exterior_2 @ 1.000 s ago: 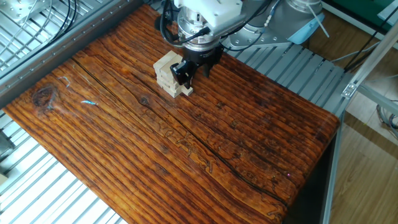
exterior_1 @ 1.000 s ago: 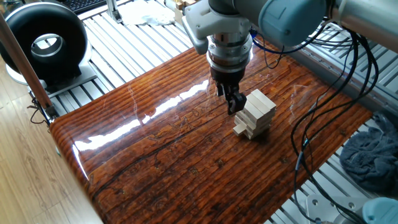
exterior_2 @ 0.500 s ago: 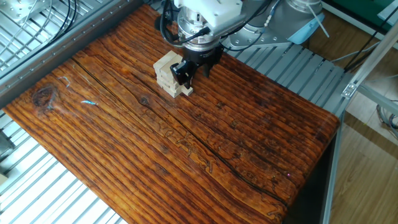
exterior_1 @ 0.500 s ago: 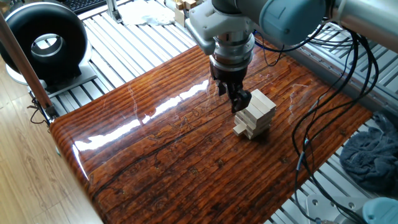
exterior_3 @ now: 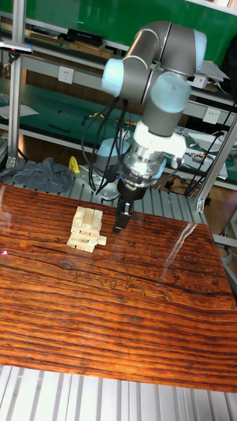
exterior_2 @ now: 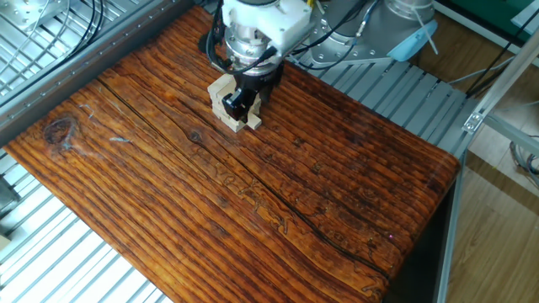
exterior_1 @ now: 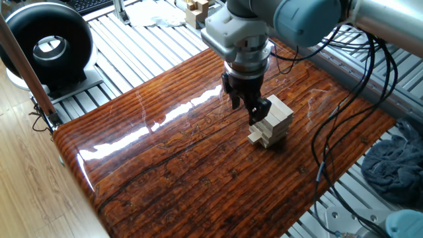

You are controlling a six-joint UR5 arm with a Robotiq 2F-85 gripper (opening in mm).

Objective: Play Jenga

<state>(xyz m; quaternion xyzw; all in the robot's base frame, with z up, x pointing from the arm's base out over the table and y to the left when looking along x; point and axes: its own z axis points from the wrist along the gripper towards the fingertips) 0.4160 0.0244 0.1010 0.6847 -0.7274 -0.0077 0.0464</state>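
Observation:
The Jenga tower [exterior_1: 276,120] is a short stack of pale wooden blocks on the dark wood table [exterior_1: 172,165]. One low block [exterior_1: 256,137] sticks out sideways toward the gripper side. My gripper [exterior_1: 244,109] points down right beside the tower at its upper layers, and its dark fingers look slightly apart with nothing between them. In the other fixed view the gripper [exterior_2: 241,101] overlaps the tower [exterior_2: 224,94] and hides its right side. In the tall fixed view the gripper [exterior_3: 119,223] hangs just right of the tower [exterior_3: 85,230], with a small gap between them.
A black ring-shaped device [exterior_1: 46,46] stands off the table's far left corner. Loose black cables [exterior_1: 344,112] hang right of the tower over the table edge. A grey cloth [exterior_1: 396,165] lies on the metal frame at the right. More wooden blocks [exterior_1: 197,8] sit behind the arm.
The gripper has shifted a short way toward the tower, from just clear of it to its upper edge. The tower's blocks have not visibly moved.

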